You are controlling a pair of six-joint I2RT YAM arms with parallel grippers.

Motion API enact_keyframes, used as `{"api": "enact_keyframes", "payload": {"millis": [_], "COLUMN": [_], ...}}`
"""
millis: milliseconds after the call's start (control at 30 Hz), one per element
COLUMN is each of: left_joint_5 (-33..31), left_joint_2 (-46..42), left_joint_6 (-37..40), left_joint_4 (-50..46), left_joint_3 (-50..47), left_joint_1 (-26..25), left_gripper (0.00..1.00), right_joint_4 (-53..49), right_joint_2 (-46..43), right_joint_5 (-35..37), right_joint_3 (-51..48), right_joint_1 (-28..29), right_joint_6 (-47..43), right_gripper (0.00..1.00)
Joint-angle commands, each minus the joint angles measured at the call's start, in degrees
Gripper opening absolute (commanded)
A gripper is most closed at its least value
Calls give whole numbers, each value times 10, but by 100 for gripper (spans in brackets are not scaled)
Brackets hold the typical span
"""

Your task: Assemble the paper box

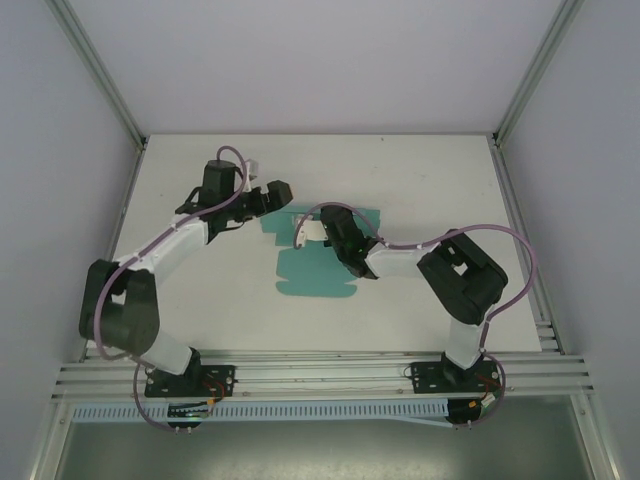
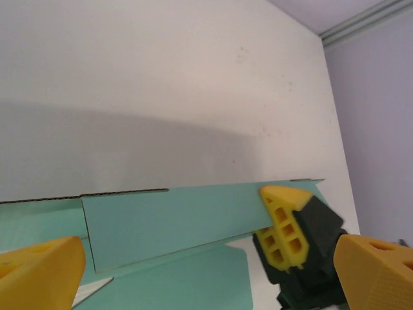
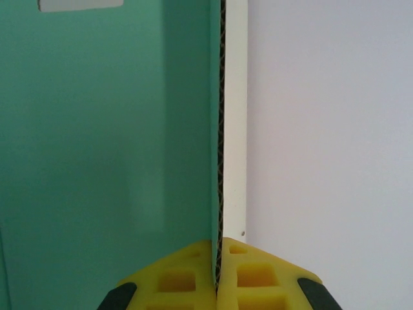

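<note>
Tearing seemed possible: jaws of the right gripper (image 3: 217, 284) pinched an upturned flap of the paper box (image 1: 315, 272) while the left gripper (image 2: 210, 258) hovered with jaws wide open, bracing nothing.

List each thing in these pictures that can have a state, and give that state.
paper box: unassembled, lying mostly flat on the table, one flap raised upright.
left gripper: open, holding nothing.
right gripper: shut on the edge of the paper box's raised flap.

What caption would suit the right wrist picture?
The right gripper pinches a raised flap of the teal paper box.
</note>
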Motion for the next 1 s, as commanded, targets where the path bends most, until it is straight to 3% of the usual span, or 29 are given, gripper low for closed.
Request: {"api": "enact_keyframes", "payload": {"millis": [0, 100, 200, 333, 467, 533, 667, 833, 967], "left_joint_5": [70, 120, 115, 73, -30, -45, 5, 128, 168], "left_joint_2": [30, 39, 38, 12, 6, 13, 36, 70, 106], "left_joint_6": [17, 12, 25, 62, 91, 94, 96, 89, 83], "left_joint_4": [24, 71, 60, 8, -76, -92, -83, -46, -42], "left_joint_3": [18, 11, 11, 17, 54, 69, 89, 92, 86], "left_joint_1": [-1, -1, -1, -2, -1, -1, -1, -2, -4], "left_gripper": [98, 98, 97, 98, 98, 98, 98, 98, 97], "right_joint_4": [17, 14, 13, 18, 14, 6, 3, 8, 23], "right_joint_2": [-2, 1, 7, 10, 9, 9, 8, 10, 14], "right_joint_5": [3, 4, 7, 10, 14, 15, 15, 16, 20], "right_joint_3": [-8, -10, -11, -10, -9, -9, -9, 0, 3], "right_joint_1": [4, 7, 9, 8, 8, 9, 11, 10, 10], "right_joint_6": [-1, 1, 1, 0, 2, 2, 10, 23, 28], "right_gripper": [0, 0, 0, 0, 0, 0, 0, 0, 0]}}
